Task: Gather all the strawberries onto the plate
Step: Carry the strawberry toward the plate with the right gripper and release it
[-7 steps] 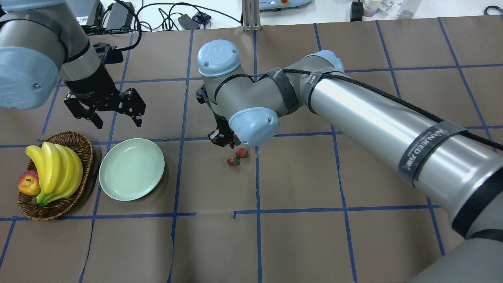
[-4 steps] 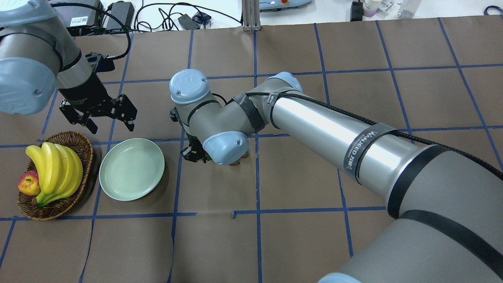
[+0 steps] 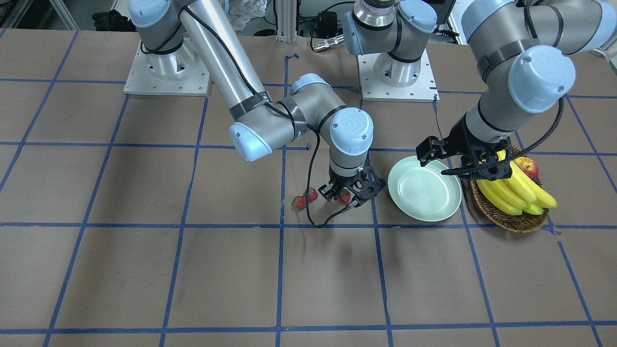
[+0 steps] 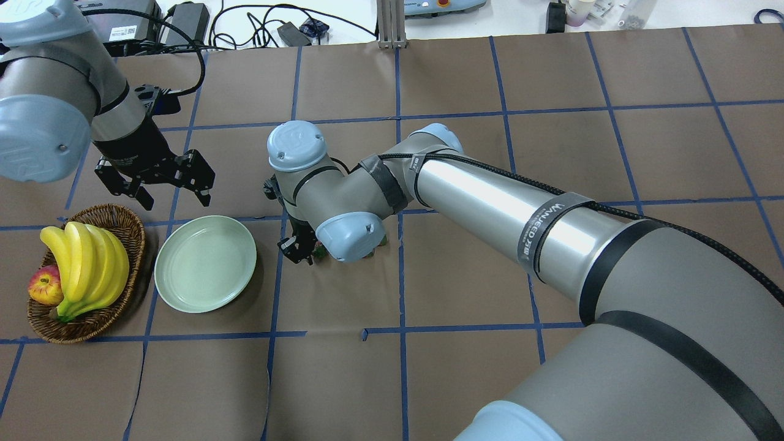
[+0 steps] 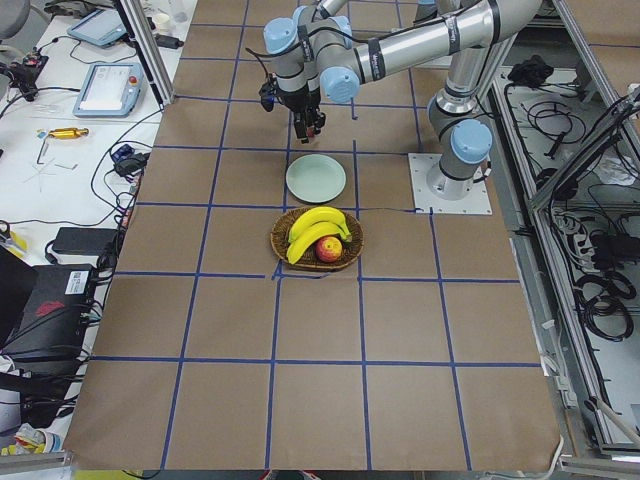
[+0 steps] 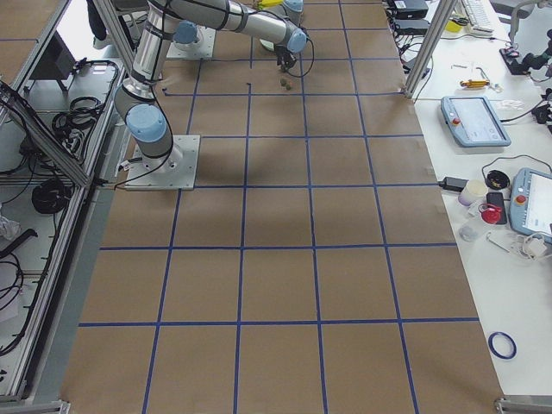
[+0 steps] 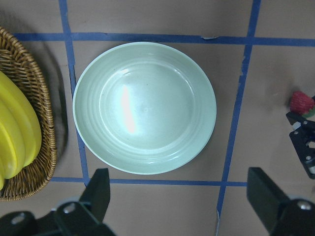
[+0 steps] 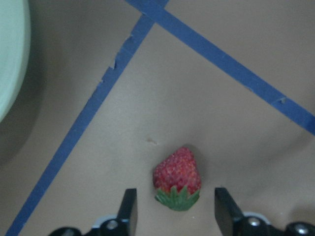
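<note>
One strawberry [image 8: 177,172] sits between the fingertips of my right gripper [image 3: 349,200], with a gap of brown table on each side; the jaws stand partly apart. It also shows in the front view [image 3: 345,196] and in the left wrist view [image 7: 301,102]. This gripper [image 4: 300,250] is one tape line to the right of the mint-green plate [image 4: 205,263]. Two more strawberries [image 3: 311,194] [image 3: 300,202] lie together on the table to the right of it. The plate [image 7: 142,108] holds nothing. My left gripper [image 4: 174,199] hangs open above the plate's far edge.
A wicker basket [image 4: 92,324] with bananas [image 4: 86,263] and an apple [image 4: 44,286] stands just left of the plate. A black cable [image 3: 315,221] loops down from my right wrist near the strawberries. Cables and boxes lie past the table's far edge.
My right gripper moved left toward the plate, and one strawberry moved with it, away from the other two. My left arm barely moved.
</note>
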Controlling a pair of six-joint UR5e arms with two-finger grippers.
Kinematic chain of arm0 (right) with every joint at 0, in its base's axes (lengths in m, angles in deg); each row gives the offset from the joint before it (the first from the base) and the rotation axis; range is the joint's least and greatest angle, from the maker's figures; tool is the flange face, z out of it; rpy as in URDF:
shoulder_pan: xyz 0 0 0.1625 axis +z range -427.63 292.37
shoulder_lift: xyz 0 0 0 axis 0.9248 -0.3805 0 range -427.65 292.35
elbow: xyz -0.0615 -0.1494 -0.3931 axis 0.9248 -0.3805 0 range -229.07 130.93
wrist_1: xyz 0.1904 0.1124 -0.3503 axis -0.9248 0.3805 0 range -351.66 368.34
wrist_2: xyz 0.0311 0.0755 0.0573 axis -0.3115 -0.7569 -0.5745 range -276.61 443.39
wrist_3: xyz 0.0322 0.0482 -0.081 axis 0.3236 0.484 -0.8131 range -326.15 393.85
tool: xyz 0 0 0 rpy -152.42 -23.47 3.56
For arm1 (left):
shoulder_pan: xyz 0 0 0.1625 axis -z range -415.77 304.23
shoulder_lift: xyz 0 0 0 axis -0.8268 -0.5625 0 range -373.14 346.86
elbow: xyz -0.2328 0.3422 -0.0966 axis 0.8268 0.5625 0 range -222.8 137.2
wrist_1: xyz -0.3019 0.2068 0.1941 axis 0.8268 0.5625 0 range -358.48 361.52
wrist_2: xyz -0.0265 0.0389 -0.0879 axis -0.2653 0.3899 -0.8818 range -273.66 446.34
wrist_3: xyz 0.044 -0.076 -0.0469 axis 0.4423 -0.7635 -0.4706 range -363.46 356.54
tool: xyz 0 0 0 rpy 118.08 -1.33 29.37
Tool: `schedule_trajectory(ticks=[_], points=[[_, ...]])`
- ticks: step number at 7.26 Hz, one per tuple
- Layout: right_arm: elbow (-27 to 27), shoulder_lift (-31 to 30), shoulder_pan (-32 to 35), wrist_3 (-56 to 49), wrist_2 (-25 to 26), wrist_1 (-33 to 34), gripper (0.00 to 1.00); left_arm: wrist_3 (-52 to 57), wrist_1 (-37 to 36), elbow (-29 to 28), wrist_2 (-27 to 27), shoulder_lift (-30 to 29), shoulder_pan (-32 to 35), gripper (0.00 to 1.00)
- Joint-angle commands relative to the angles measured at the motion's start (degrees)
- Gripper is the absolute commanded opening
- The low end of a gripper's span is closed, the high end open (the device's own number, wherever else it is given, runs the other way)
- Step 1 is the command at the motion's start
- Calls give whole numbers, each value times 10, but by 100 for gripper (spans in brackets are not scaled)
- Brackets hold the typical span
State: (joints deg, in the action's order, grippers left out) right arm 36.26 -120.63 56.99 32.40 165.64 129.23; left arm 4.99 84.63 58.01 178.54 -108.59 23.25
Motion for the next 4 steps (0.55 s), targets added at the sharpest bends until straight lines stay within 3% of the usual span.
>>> schedule_trajectory(ticks=[1,4], points=[[-2,-39,-3,-2,6,-13,100,-7,-2,-4,0,1,0,100],[-9,-139,-69,-13,34,-141,100,-35,-23,-1,-6,-3,12,100]])
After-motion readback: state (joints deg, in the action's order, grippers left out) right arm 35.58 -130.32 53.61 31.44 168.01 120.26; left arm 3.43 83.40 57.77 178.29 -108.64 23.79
